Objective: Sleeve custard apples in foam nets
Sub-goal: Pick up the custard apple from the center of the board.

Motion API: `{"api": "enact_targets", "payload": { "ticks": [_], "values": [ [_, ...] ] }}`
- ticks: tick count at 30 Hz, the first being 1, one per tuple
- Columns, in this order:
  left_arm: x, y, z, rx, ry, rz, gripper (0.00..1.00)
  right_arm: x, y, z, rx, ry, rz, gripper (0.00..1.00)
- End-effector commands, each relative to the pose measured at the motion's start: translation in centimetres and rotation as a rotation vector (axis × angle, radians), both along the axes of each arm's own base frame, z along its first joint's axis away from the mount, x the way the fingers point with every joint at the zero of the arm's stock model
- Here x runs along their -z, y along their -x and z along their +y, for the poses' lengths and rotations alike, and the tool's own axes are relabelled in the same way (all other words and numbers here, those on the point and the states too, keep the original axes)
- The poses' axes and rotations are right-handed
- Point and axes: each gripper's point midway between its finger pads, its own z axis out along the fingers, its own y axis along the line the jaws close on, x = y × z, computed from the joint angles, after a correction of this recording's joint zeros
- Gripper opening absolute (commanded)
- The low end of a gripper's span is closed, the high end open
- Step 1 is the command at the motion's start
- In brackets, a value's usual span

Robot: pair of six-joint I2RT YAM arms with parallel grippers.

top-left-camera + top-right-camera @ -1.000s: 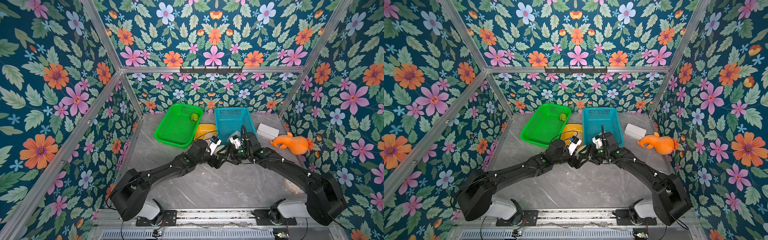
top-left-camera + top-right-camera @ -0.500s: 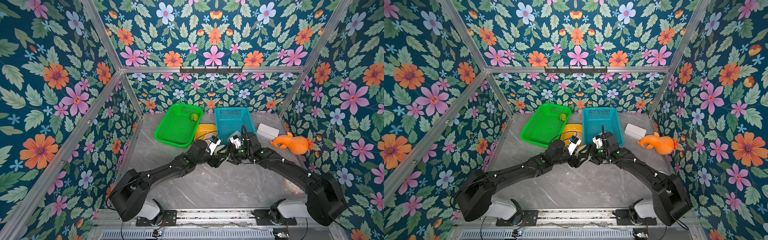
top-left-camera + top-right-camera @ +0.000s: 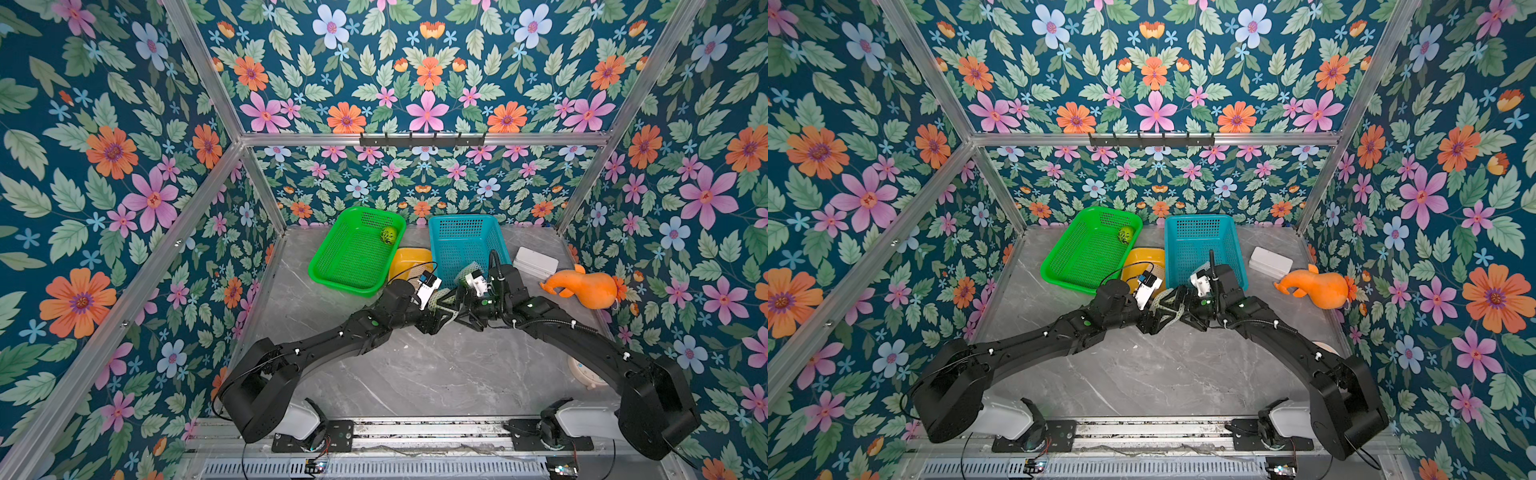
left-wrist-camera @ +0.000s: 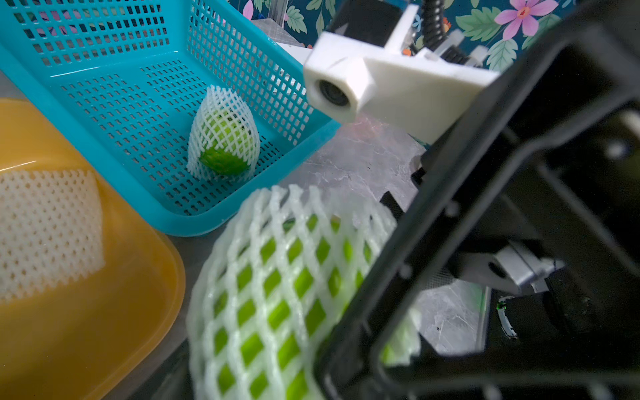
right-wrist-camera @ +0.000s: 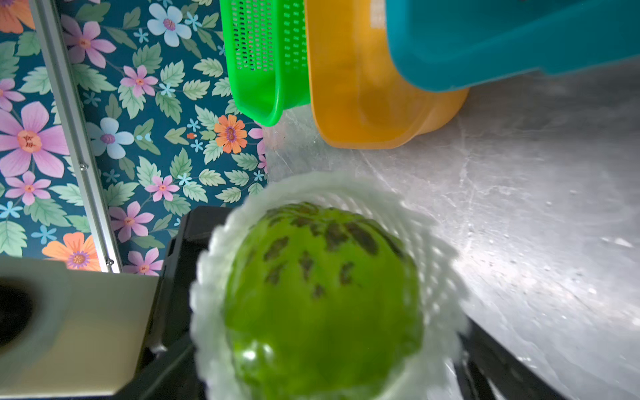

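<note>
Work looks about two-thirds done, to my eye. In both top views the blue basket (image 3: 461, 226) stands at the back of the grey marbled table (image 3: 415, 374). A yellow tub (image 3: 405, 261) sits tight against it, and the green basket (image 3: 345, 266) lies beyond the tub. A bare apple (image 3: 388, 236) waits in the green basket's far corner. Just off the blue basket's near rim, the left gripper (image 3: 436, 313) and right gripper (image 3: 457, 307) meet nose to nose over the net (image 3: 1163, 300). A white box (image 3: 535, 262) and an orange gourd (image 3: 582, 286) lie on the blue basket's other side.

From the left wrist, a sleeved apple (image 4: 223, 138) stands inside the blue basket's perforated plastic, finished. A spare net (image 4: 48, 228) lies flat in the smooth tub, its holes small and tight. Close up, the net in hand is stretched fat, its foam strands pulled into wide diamonds with green showing through. The left jaws seem clamped on it, though barely a finger shows.

From the right wrist, the apple (image 5: 322, 294) is smooth, glossy and bright green with dark blotches. It sits deep in the net's frilled mouth, short of the blue basket. The right jaws stand spread wide on either side, pinching nothing.

What remains, I'd say, is to drop this one into the blue basket, then sleeve the bare apple with the spare net.
</note>
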Motion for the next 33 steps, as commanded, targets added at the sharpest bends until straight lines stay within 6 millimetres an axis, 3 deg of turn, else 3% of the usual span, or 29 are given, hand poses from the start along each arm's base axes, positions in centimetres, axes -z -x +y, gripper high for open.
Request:
{"api": "enact_targets", "payload": {
  "ticks": [1,6,11,19,25,33],
  "values": [
    [-0.5,-0.7,0.1,-0.027,0.005,-0.013,0.72,0.0,0.0,-1.7,0.035,0.029,-0.01,0.99],
    [-1.0,-2.0,0.2,-0.066,0.0,-0.026,0.72,-1.1,-0.6,-5.4,0.125,0.061,-0.044,0.99],
    [-2.5,-4.8,-0.8,-0.101,0.017,-0.048,0.71,-1.6,-1.1,-9.5,0.226,0.155,-0.095,0.99],
    [-3.7,-12.4,-5.4,-0.147,0.021,-0.063,0.71,-2.3,-1.8,-12.8,0.296,0.356,-0.188,0.99],
    [-1.7,-18.4,-8.3,-0.195,-0.015,-0.054,0.7,-1.9,-2.1,-13.5,0.303,0.4,-0.216,0.99],
    [2.8,-24.6,-9.3,-0.29,-0.148,-0.039,0.7,-1.5,-2.2,-13.5,0.297,0.41,-0.232,0.99]
  ]
}}
